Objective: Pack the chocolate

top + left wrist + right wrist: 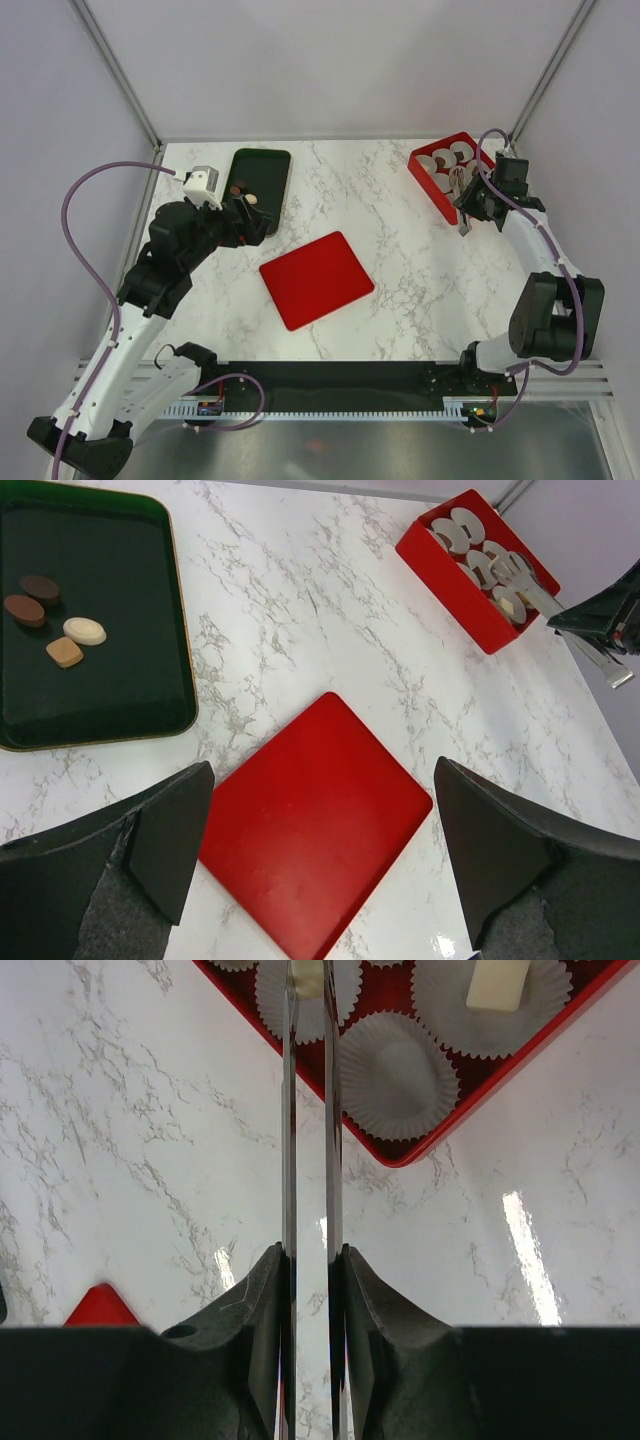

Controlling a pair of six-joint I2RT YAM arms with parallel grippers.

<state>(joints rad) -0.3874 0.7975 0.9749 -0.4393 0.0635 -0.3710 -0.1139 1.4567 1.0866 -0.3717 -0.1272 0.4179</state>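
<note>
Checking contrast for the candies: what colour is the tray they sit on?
A dark green tray, clearest in the left wrist view.

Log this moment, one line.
right gripper: shut on tongs, tips over box | left gripper: open, empty | tray: four chocolates | lid: on table

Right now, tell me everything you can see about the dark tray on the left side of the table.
The dark tray is a dark green rounded rectangle with a low raised rim and a thin tan edge line. It looks glossy, like plastic or lacquer. It lies flat on the marble table, far left. Four chocolates sit clustered near its left side: two dark brown ovals, one cream oval and one light brown squarish piece. The rest of it is bare. The left hand is open and not touching it.
</note>
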